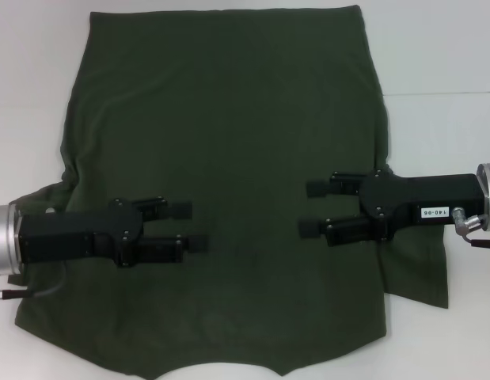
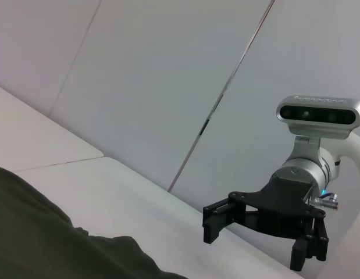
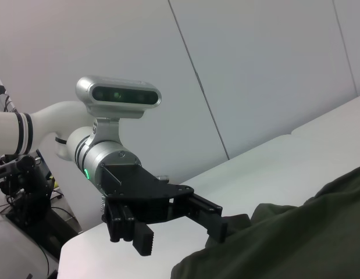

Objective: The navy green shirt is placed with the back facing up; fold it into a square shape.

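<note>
The navy green shirt [image 1: 229, 142] lies spread flat on the white desk [image 1: 442, 55], filling most of the space between the two arms; its straight hem sits at the far edge and its curved neckline at the near edge. The left hand [image 1: 193, 227] hovers above the shirt's left side with its fingers parted and nothing between them. The right hand [image 1: 313, 209] hangs over the shirt's right side, facing the left one, fingers likewise spread and holding nothing. The two hands are well apart, with bare fabric between them. A sleeve bunches out at each side, beneath the arms.
</note>
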Robot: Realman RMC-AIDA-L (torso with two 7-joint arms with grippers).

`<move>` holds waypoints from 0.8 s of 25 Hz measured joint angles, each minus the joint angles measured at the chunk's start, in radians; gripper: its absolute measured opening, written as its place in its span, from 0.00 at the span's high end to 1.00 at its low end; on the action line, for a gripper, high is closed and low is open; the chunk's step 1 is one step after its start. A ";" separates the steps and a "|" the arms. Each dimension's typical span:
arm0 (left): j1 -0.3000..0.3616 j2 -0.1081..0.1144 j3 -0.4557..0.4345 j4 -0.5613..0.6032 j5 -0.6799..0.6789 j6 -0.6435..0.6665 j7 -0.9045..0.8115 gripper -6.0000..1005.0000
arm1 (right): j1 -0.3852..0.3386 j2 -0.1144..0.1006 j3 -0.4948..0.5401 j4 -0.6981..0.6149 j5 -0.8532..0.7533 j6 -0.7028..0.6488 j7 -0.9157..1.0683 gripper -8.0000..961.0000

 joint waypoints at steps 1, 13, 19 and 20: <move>0.000 0.000 0.000 0.000 0.000 0.000 0.000 0.13 | 0.000 0.000 0.000 0.000 0.000 0.000 0.000 0.02; 0.001 0.000 0.000 0.000 0.000 0.001 0.015 0.13 | 0.000 0.003 0.005 0.004 0.000 0.039 0.009 0.02; 0.005 -0.002 -0.001 0.000 0.000 -0.007 0.018 0.13 | -0.010 0.001 0.028 0.010 0.007 0.055 0.027 0.02; 0.005 -0.002 -0.001 0.000 0.000 -0.007 0.020 0.13 | -0.010 -0.001 0.038 0.015 0.008 0.056 0.029 0.02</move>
